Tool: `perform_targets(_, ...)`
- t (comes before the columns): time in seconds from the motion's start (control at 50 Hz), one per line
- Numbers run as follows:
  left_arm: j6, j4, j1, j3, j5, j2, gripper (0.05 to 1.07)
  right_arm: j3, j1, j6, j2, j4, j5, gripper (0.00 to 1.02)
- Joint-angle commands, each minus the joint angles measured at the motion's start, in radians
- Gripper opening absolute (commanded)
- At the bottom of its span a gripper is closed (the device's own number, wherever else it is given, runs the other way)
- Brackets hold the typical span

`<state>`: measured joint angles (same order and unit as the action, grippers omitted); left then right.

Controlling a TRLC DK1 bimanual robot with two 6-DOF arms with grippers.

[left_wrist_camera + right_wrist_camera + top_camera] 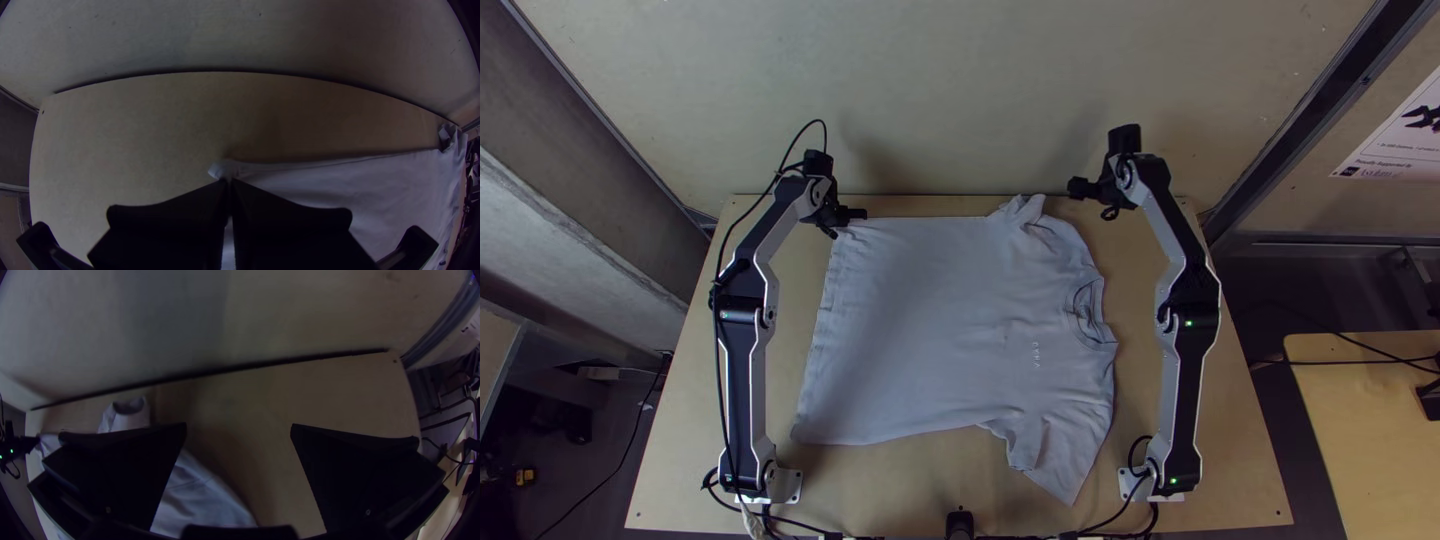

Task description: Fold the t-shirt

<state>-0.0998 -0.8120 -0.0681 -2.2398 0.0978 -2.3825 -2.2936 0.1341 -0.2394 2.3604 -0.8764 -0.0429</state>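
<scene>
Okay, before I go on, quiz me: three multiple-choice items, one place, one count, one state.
1. Where is the shirt's collar?
A) Nearer the left arm
B) Midway between the arms
C) Nearer the right arm

2. How many robot arms stand at the table?
A) One
B) Two
C) Three

3. How are the left tool and right tool?
A) Left shut, right open
B) Both open
C) Left open, right shut

Key:
1 C: the collar lies at the end toward the right arm.
2 B: one left arm, one right arm.
3 A: the left tool's fingers meet on a hem corner; the right tool's stand wide apart.
</scene>
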Motion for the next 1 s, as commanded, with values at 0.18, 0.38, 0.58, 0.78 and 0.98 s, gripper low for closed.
perform_targets(0.18, 0.015, -0.049, 0.021, -0.004, 0.003, 0.069, 0.08, -0.026, 0.064, 0.025, 0.069, -0.013, 0.021, 0.92)
perform_targets(0.38, 0.018, -0.062, 0.034, -0.001, 0.003, 0.082, 0.08, -0.036, 0.087, 0.025, 0.103, -0.013, 0.021, 0.89)
perform_targets(0.58, 0.025, -0.067, 0.033, -0.001, 0.002, 0.091, 0.08, -0.063, 0.102, 0.025, 0.142, 0.001, 0.021, 0.86)
perform_targets(0.78, 0.035, -0.062, 0.033, -0.003, -0.003, 0.097, 0.08, -0.064, 0.122, 0.025, 0.172, -0.001, 0.02, 0.86)
perform_targets(0.98, 0.037, -0.07, 0.037, -0.001, -0.001, 0.1, 0.08, -0.066, 0.128, 0.023, 0.183, 0.033, 0.021, 0.56)
